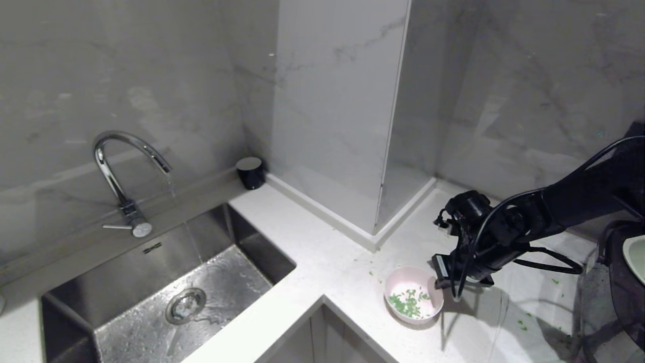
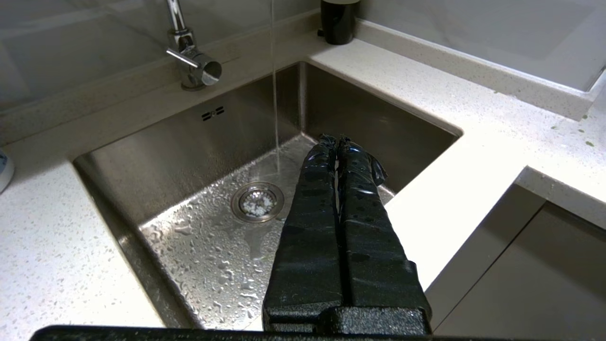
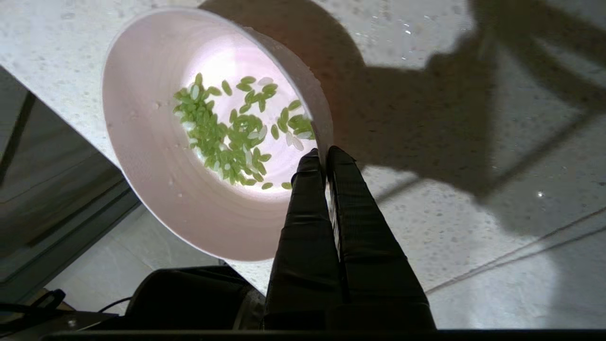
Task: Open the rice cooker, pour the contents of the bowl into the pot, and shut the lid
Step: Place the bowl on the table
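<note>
The pale pink bowl (image 1: 413, 301) sits on the white counter close to its front edge, with small green bits (image 1: 408, 302) lying in its white inside. My right gripper (image 1: 437, 281) reaches in from the right and is shut on the bowl's right rim. In the right wrist view one finger is inside the bowl (image 3: 156, 180) and the other outside, with the rim pinched at the gripper (image 3: 325, 154) beside the green bits (image 3: 227, 128). The rice cooker (image 1: 622, 292) is cut off at the right edge, with a sliver of its pale pot (image 1: 636, 256) showing. My left gripper (image 2: 337, 139) hangs shut and empty over the sink.
A steel sink (image 1: 70, 302) fills the left, and its faucet (image 1: 116, 166) runs a thin stream. A black cup (image 1: 250, 172) stands at the back by a marble pillar (image 1: 342, 111). A few green bits (image 1: 523, 325) lie spilled on the counter near the cooker.
</note>
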Available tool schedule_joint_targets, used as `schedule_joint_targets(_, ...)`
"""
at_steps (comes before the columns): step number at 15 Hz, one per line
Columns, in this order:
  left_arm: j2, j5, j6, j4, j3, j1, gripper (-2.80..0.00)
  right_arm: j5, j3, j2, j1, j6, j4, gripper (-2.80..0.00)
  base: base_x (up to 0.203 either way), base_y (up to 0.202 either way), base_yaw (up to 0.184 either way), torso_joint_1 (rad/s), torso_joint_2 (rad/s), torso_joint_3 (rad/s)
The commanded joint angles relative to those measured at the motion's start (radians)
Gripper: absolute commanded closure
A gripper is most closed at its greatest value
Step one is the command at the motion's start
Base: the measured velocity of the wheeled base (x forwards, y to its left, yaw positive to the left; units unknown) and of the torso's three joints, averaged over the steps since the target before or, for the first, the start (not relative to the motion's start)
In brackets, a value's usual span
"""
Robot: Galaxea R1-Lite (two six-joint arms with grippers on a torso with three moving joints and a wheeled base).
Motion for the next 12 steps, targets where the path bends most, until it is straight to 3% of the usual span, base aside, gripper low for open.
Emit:
schedule_joint_targets(1, 0.001, 0.001, 0.0, 0.0, 0.0, 0.001, 0.0, 0.002, -0.039, 0.017, 0.023, 0.009, 0.014, 0.0, 0.0, 0.0, 0.0, 0.0, 0.0, 0.0)
schedule_joint_targets(12, 0.001, -0.001, 0.001, 0.0, 0.0, -0.001, 0.0, 0.006, -0.266, 0.145, 0.145, 0.14, 0.036, 0.0, 0.0, 0.0, 0.0, 0.0, 0.0, 0.0)
